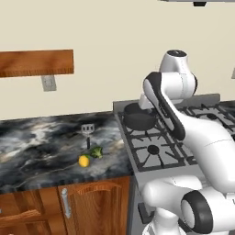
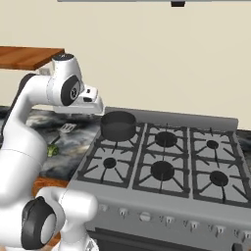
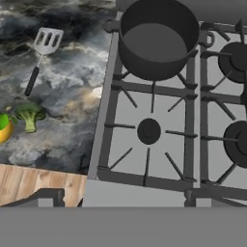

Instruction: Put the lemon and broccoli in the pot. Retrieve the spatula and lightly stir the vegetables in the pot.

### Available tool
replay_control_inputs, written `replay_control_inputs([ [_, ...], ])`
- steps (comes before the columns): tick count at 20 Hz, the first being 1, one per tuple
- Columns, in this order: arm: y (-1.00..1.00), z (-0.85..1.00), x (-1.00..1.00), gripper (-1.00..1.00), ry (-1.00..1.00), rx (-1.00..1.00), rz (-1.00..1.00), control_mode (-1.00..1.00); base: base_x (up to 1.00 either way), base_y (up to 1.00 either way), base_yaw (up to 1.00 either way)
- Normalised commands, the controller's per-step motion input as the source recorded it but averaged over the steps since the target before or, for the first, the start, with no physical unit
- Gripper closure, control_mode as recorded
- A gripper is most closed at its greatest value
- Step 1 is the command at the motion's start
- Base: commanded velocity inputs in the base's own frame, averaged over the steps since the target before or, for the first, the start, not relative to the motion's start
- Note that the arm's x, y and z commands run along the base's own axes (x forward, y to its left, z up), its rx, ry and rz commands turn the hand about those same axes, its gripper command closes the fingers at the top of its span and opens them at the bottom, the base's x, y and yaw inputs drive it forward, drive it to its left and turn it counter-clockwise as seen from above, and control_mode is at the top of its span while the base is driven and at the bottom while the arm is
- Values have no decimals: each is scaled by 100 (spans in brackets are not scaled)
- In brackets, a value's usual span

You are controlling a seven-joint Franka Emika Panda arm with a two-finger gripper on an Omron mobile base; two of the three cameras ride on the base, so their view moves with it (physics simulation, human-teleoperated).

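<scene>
Lemon (image 1: 84,160) sits on the dark marble counter (image 1: 36,147), near its front edge. The broccoli (image 1: 96,152) is right beside it at about 2 o'clock, and the two look like they touch. The broccoli lies on its side. The spatula (image 1: 87,131) lies flat on the counter a bit farther back, at 12 o'clock from the broccoli, with its slotted head toward the wall.

The pot (image 1: 139,117) stands upright on the back left burner of the stove (image 2: 162,162), well apart from the lemon and broccoli.

In the right base view the pincer (image 2: 96,105) hangs in the air just beside the pot, at about 10 o'clock from it. The broccoli lies low on the counter at about 7 o'clock from the pincer, far from it.

In the hand view the pot is at 12 o'clock, and its grey bottom shows. The spatula is at 10 o'clock. The broccoli is at 9 o'clock, and the lemon peeks in at the left edge next to it.

I cannot tell how wide the pincer is open. Nothing shows between its tips.
</scene>
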Motion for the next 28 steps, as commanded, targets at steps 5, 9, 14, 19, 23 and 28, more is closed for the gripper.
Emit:
replay_control_inputs([
  [5, 0, 0, 0, -100, 0, 0, 0, 100, 33, 48, 0],
  [9, 0, 0, 0, -100, 0, 0, 0, 100, 58, 52, 0],
  [14, 0, 0, 0, -100, 0, 0, 0, 100, 79, 35, 0],
  [19, 0, 0, 0, -100, 0, 0, 0, 100, 34, 16, 0],
  [23, 2, -2, 1, -100, 2, 0, 0, -100, 0, 0, 0],
  [28, 45, -12, 8, -100, -1, -1, 0, -100, 0, 0, 0],
])
